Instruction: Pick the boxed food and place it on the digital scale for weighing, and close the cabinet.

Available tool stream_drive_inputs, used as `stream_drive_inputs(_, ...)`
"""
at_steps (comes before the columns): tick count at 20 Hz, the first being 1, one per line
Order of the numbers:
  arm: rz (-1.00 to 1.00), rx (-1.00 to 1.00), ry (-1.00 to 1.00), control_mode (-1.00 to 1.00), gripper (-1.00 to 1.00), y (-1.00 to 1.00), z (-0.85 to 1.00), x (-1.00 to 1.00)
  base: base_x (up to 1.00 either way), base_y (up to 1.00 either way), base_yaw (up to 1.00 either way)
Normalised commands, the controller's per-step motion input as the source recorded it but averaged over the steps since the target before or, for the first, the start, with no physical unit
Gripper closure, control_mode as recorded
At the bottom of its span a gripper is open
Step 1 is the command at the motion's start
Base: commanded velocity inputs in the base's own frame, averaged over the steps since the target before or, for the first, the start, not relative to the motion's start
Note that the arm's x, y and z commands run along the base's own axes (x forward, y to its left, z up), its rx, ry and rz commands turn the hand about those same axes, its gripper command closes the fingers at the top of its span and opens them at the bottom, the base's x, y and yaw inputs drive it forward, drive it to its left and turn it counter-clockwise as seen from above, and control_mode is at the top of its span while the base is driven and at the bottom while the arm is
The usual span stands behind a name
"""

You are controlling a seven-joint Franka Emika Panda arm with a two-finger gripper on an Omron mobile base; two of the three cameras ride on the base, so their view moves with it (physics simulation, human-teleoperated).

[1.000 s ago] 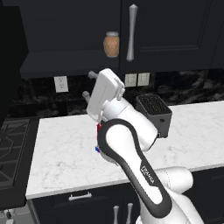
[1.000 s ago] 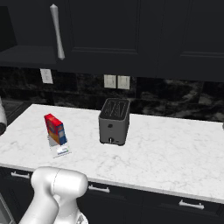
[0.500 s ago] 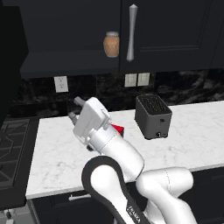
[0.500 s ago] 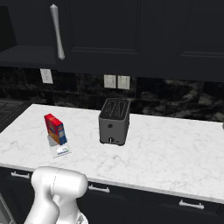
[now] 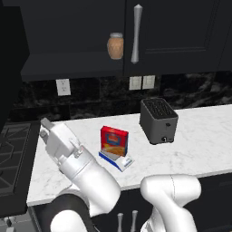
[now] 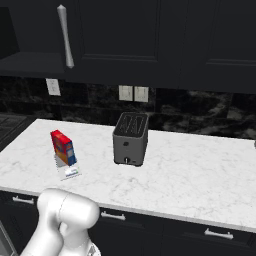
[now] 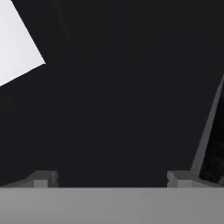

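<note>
The red boxed food (image 5: 113, 141) (image 6: 63, 148) stands upright on the digital scale (image 5: 120, 161) (image 6: 70, 172), mid-left on the marble counter. My white hand (image 5: 54, 136) is well left of the box and apart from it, pointing toward the counter's left end. In the hand view my gripper (image 7: 111, 179) is open, with nothing between its fingers, and faces a dark flat surface. The cabinet's right door (image 5: 181, 31) is shut, with its silver handle (image 5: 136, 34) (image 6: 65, 35). The left door (image 5: 11, 77) stands swung open at the far left, which exposes the shelf (image 5: 68, 63).
A tan jar (image 5: 115, 45) sits on the exposed cabinet shelf. A black toaster (image 5: 158, 120) (image 6: 131, 138) stands right of the scale. A stovetop (image 5: 11, 154) borders the counter's left end. My white arm (image 5: 90, 181) rises in front of the counter edge.
My hand has swung left and down, from above the boxed food to the counter's left end. The box stays standing on the scale.
</note>
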Motion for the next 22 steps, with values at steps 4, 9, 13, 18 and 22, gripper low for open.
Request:
stream_drive_inputs(4,0.00,0.01,-0.05,-1.00,-1.00,0.74,-0.08,-0.32,0.00,0.00,0.00)
stream_drive_inputs(9,0.00,0.00,-0.08,-1.00,-1.00,0.71,-0.08,-0.14,0.00,0.00,0.00)
stream_drive_inputs(13,0.00,0.00,-0.04,-1.00,-1.00,0.57,-0.01,-0.16,0.00,0.00,0.00)
stream_drive_inputs(18,0.00,0.09,-0.10,-1.00,-1.00,0.27,-0.11,-0.44,0.00,0.00,0.00)
stream_drive_inputs(22,0.00,0.15,-0.20,-1.00,-1.00,0.00,-0.19,-0.83,0.00,0.00,0.00)
